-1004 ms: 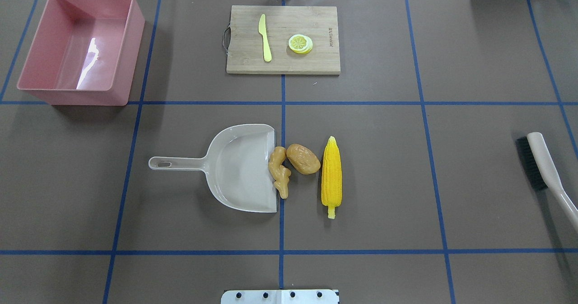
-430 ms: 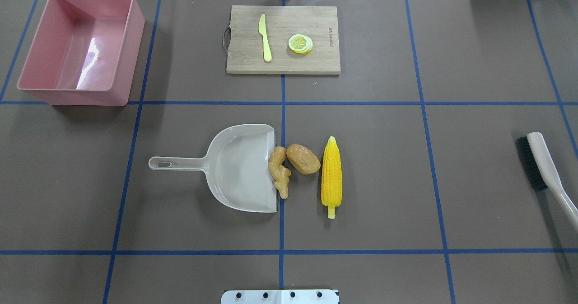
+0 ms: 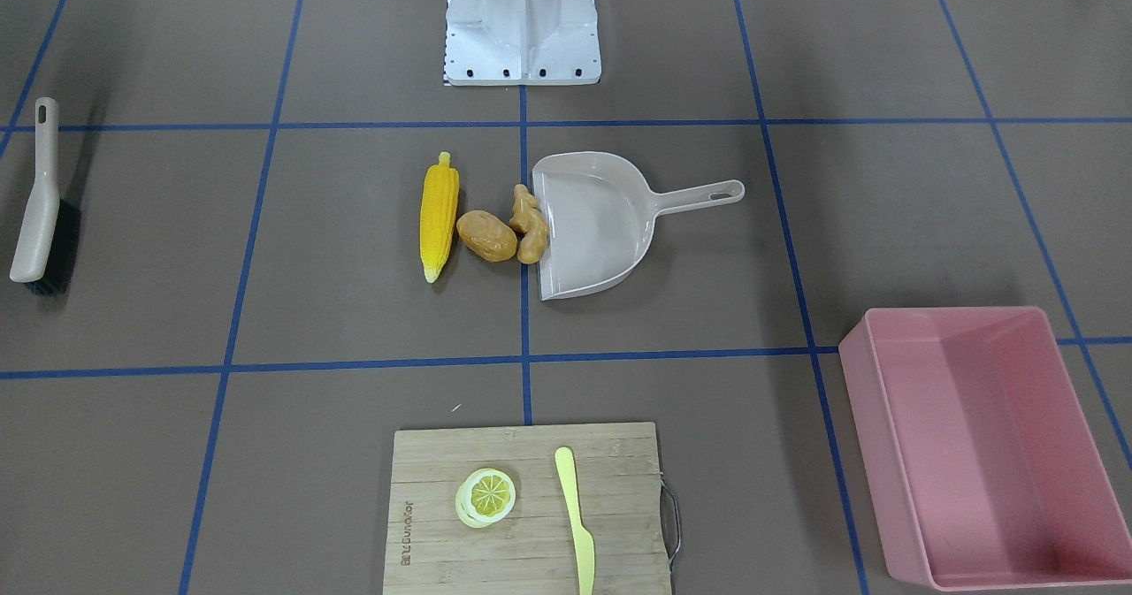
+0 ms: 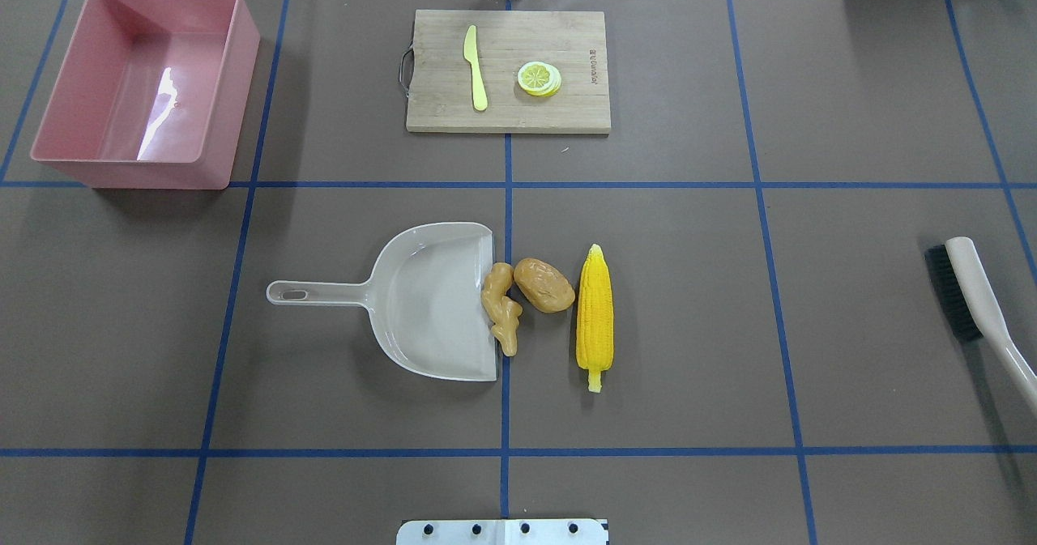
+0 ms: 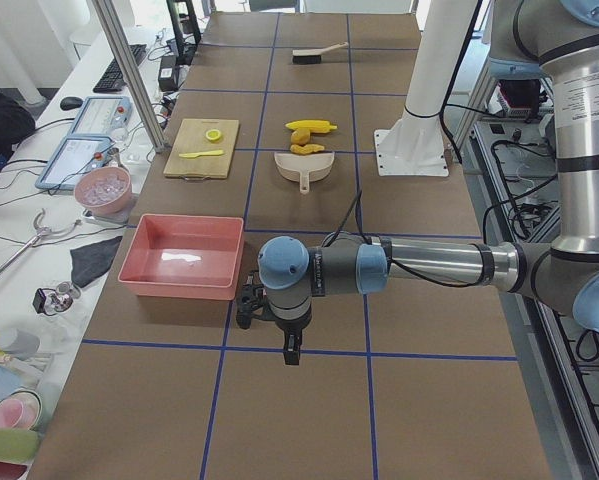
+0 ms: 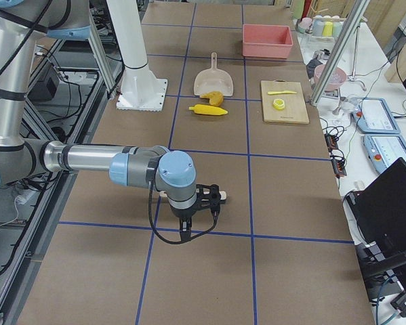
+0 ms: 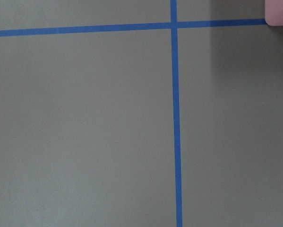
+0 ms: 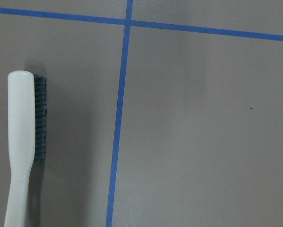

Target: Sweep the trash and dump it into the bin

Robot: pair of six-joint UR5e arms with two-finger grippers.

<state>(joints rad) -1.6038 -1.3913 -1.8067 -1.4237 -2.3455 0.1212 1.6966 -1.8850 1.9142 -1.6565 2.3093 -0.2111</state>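
The yellow corn cob [image 4: 595, 316], the brown potato [image 4: 544, 284] and the tan ginger root [image 4: 501, 308] lie in a row on the table. The ginger touches the open lip of the beige dustpan [image 4: 429, 302]. The pink bin [image 4: 235, 108] stands empty at the far left; its corner shows in the left wrist view [image 7: 279, 12]. My left gripper [image 5: 247, 305] hovers beside the bin. My right gripper [image 6: 208, 196] hovers beside the brush [image 4: 972, 294], which shows in the right wrist view [image 8: 21, 142]. Both grippers show only in side views, so I cannot tell whether they are open or shut.
A wooden cutting board [image 4: 510, 116] at the far middle holds a yellow knife [image 4: 475, 67] and a lemon slice [image 4: 539, 78]. The robot's white base plate [image 4: 502, 531] sits at the near edge. Blue tape lines cross the brown table.
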